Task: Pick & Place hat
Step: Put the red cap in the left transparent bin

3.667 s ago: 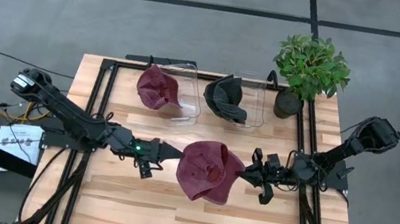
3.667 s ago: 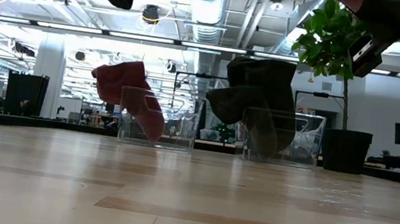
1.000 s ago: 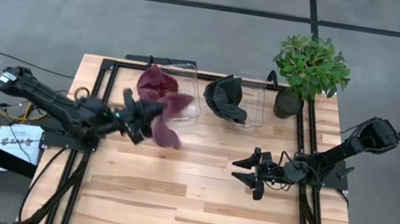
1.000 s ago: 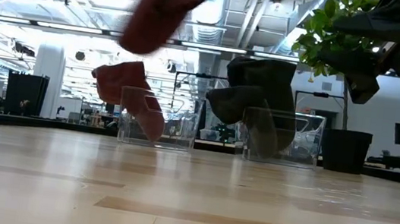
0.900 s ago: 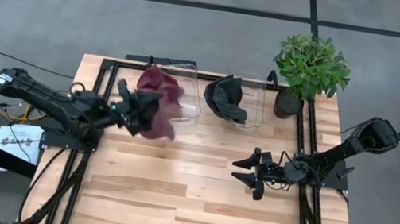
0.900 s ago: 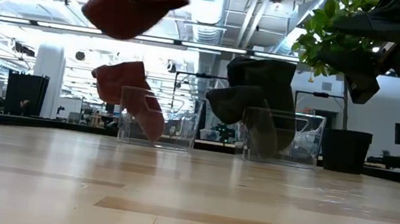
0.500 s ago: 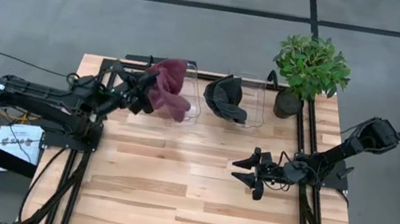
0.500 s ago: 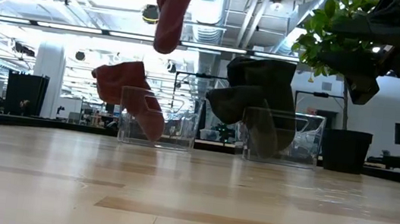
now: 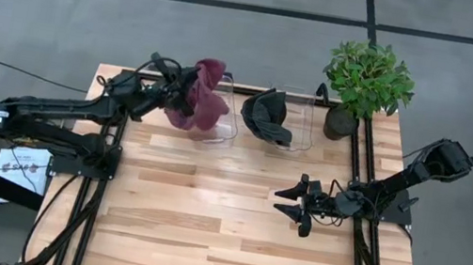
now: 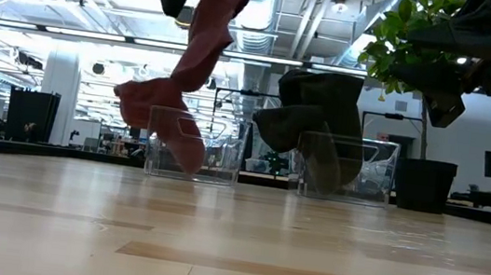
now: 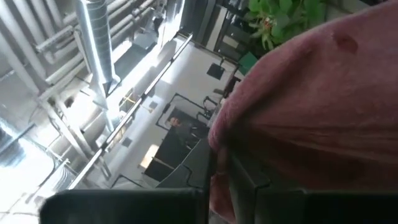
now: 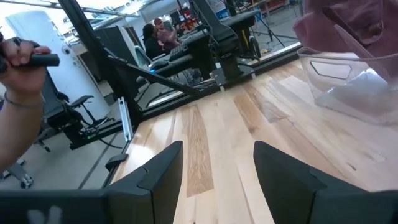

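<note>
You're at the placing step: your left gripper (image 9: pixel 188 92) is clamped on the maroon hat (image 9: pixel 206 99), held above the left clear bin (image 9: pixel 222 123). It hangs lengthwise, probably crown down. Lower, then release. Your right gripper (image 9: pixel 287 203) waits, fingers apart.

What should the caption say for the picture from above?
Left gripper holds a maroon hat over the clear bin.

Three hats: two maroon, one (image 9: pixel 210 84) hanging over the left bin (image 9: pixel 223 128), the other (image 10: pixel 156 113) in that bin; one black hat (image 9: pixel 267 115) in the right bin (image 9: pixel 306 125). Two clear bins. One potted plant (image 9: pixel 365 82). Two end effectors, left (image 9: pixel 181 91) and right (image 9: pixel 291 204).
</note>
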{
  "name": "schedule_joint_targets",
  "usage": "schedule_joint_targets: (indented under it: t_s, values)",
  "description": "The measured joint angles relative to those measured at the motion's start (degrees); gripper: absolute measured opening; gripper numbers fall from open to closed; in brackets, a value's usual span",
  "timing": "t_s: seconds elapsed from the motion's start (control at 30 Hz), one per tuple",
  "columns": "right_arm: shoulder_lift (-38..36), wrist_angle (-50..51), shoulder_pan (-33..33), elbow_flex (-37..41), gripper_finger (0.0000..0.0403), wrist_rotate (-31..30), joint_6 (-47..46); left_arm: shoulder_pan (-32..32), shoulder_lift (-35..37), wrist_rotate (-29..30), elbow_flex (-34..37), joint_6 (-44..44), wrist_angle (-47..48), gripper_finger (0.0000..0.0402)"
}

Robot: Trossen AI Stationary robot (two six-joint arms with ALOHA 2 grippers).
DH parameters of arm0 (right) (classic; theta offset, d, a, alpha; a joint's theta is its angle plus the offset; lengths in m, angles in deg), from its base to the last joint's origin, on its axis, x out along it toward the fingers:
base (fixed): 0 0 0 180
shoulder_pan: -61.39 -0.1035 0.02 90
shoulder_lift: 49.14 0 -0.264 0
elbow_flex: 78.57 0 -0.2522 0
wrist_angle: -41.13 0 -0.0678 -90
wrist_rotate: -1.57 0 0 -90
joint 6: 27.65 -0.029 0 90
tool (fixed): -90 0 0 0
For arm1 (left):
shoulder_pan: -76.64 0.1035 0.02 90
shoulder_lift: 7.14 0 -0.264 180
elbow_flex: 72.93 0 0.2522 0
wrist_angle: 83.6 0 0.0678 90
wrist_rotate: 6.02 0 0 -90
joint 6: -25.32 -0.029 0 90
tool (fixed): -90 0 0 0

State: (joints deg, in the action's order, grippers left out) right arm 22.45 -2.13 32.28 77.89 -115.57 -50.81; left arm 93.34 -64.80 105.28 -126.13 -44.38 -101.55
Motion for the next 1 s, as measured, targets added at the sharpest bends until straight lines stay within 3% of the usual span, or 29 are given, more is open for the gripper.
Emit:
schedule_joint_targets:
  t_s: [0.27, 0.5, 0.73, 1.0]
  values:
    - [0.0, 0.0, 0.0, 0.0, 0.0187, -0.1, 2.2, 7.5, -4.0, -5.5, 0.0, 2.7, -3.3, 0.0028]
    - [0.0, 0.3, 0.0, 0.0, 0.0180, -0.1, 2.7, 9.4, -4.7, -9.4, -1.8, 6.1, -6.3, 0.0028]
    - [0.0, 2.6, 0.0, 0.0, 0.0179, -0.3, 2.7, 10.8, -5.7, -9.5, -2.6, 10.2, -6.2, 0.0028]
    - [0.0, 2.6, 0.1, 0.0, 0.0176, -0.4, 2.7, 12.8, -12.8, -9.5, -2.6, 11.7, -7.0, 0.0028]
